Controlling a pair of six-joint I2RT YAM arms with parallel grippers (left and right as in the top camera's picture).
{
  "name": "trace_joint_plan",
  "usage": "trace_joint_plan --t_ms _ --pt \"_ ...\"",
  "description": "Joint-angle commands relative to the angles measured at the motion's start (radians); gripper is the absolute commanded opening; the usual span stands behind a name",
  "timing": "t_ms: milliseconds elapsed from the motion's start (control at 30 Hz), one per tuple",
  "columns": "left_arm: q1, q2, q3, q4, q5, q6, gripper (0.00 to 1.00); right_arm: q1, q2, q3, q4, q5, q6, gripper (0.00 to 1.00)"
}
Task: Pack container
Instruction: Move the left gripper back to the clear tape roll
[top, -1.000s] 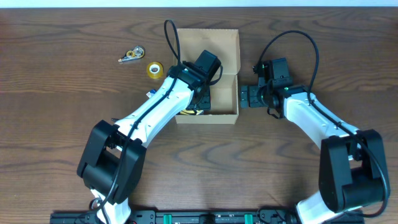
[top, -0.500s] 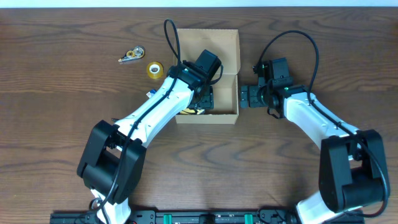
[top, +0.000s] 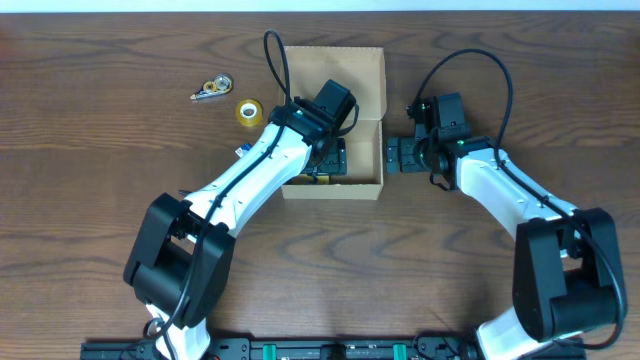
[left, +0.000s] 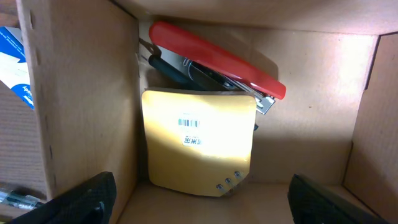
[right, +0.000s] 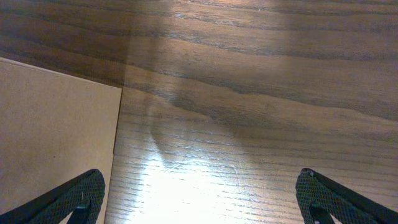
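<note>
One container (top: 365, 75) holds one red stapler (left: 217, 59) and one yellow pad (left: 198, 143); left of it lie one yellow tape roll (top: 249, 111) and one silvery item (top: 212, 88).

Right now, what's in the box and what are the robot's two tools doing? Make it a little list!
box: open, lid flap up
inside the box: red stapler beside a yellow pad
left tool: open, empty, above the yellow pad
right tool: open, empty, beside the box, over the table
outside the box: yellow tape roll on the table
</note>
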Motion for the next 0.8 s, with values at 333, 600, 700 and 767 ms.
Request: trace_joint_plan --t_ms 333,600,700,767 --pt "0.004 -0.005 0.112 -0.047 -0.023 0.083 0.89 -0.001 0.009 -0.002 -0.001 0.000 -0.014 0.99" --pt "0.004 -0.006 0.324 -0.164 -0.111 0.174 0.89 -0.001 0.009 -0.002 -0.001 0.000 -0.014 0.99" --pt "0.004 -0.006 0.406 -0.212 -0.139 0.193 0.88 -0.001 0.009 -0.002 -0.001 0.000 -0.014 0.99" --pt "0.005 -0.008 0.453 -0.240 -0.174 0.197 0.87 -0.001 0.009 -0.002 -0.001 0.000 -0.014 0.99"
